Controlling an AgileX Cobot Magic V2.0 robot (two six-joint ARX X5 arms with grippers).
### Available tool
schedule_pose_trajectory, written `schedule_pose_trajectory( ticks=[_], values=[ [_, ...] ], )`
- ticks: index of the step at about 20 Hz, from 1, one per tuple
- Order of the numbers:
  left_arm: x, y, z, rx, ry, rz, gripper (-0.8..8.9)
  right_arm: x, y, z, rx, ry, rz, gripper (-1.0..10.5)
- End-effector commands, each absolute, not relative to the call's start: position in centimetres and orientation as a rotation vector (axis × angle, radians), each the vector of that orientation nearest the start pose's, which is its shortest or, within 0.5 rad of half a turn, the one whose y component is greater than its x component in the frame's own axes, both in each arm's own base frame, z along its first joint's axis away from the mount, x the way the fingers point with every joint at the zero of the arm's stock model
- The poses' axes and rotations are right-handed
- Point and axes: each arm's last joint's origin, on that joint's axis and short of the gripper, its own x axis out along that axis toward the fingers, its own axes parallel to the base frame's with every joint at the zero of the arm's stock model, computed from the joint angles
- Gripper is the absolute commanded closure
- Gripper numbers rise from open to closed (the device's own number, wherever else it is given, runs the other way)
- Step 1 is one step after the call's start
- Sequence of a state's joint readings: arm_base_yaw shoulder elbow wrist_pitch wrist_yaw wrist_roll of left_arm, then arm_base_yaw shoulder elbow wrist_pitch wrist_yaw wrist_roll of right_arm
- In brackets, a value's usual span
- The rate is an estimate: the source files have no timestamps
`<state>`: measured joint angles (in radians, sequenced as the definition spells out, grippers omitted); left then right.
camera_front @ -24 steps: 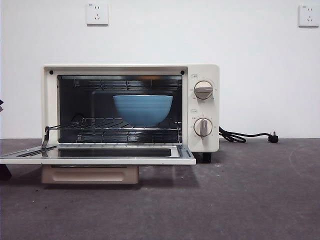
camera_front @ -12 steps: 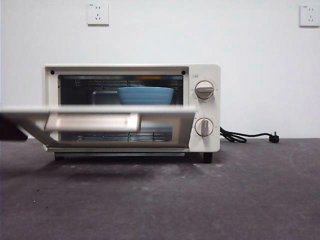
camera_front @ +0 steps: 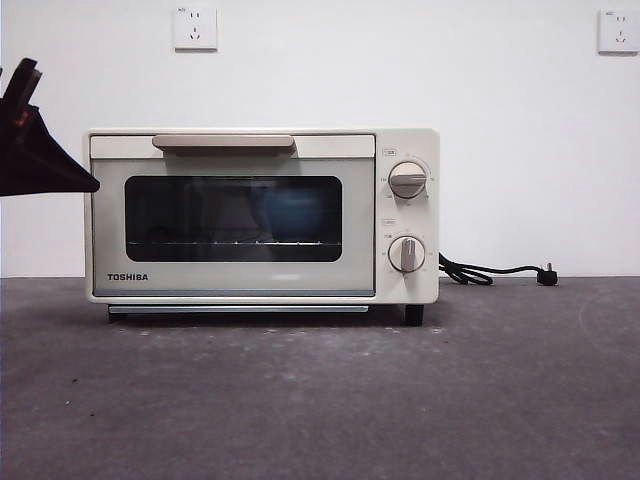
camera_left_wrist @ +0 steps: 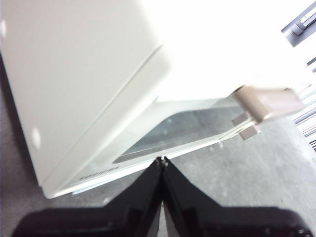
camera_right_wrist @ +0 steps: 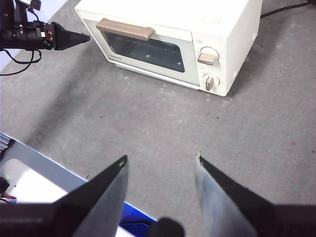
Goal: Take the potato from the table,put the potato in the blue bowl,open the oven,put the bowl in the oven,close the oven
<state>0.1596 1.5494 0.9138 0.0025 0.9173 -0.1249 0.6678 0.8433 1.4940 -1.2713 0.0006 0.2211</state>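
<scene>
The oven door, half-raised a moment ago, is now sitting shut, the clenched left end effector hovering at frame left, the task looking finished.

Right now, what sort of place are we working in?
Probably a lab test bench, not a real kitchen: a lone TOSHIBA oven on a bare grey table, plain white wall with sockets, its cord lying unplugged.
</scene>
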Motion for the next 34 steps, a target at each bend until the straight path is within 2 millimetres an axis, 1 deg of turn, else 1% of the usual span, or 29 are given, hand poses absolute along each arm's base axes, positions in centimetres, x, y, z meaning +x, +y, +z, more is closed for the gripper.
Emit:
schedule_pose_trajectory(
  ticks=[1,4,9,14,16,19,23,29,32,34],
  values=[
    [30.9,2.3,22.8,-0.441,0.603,-0.699,8.21,6.4,5.1,44.1,0.009,0.661,0.573,7.3],
    [30.1,1.9,24.1,-0.412,0.596,-0.665,8.21,6.5,5.2,44.1,0.008,0.663,0.574,7.3],
    [27.2,0.5,27.2,-0.291,0.57,-0.6,8.21,6.8,5.4,44.0,-0.003,0.672,0.577,7.3],
    [23.0,-0.9,30.4,-0.221,0.54,-0.581,8.21,7.2,5.7,43.9,-0.029,0.687,0.58,7.3],
    [21.3,-1.4,31.4,-0.189,0.53,-0.575,8.21,7.5,5.9,43.8,-0.048,0.695,0.589,7.3],
    [18.5,-1.9,32.5,-0.16,0.524,-0.548,8.21,7.8,6.4,43.6,-0.061,0.718,0.645,7.3],
    [14.8,-2.2,33.3,-0.138,0.536,-0.526,8.21,8.4,7.1,43.4,-0.079,0.747,0.719,7.3],
    [10.3,-1.9,33.5,-0.122,0.56,-0.48,8.22,9.1,7.9,43.0,-0.098,0.799,0.774,7.3],
    [8.8,-1.8,33.4,-0.119,0.571,-0.459,8.22,9.4,8.1,42.8,-0.109,0.814,0.773,7.3],
    [8.4,-1.7,33.3,-0.119,0.574,-0.459,8.22,9.4,8.1,42.8,-0.114,0.813,0.776,7.3]
  ],
)
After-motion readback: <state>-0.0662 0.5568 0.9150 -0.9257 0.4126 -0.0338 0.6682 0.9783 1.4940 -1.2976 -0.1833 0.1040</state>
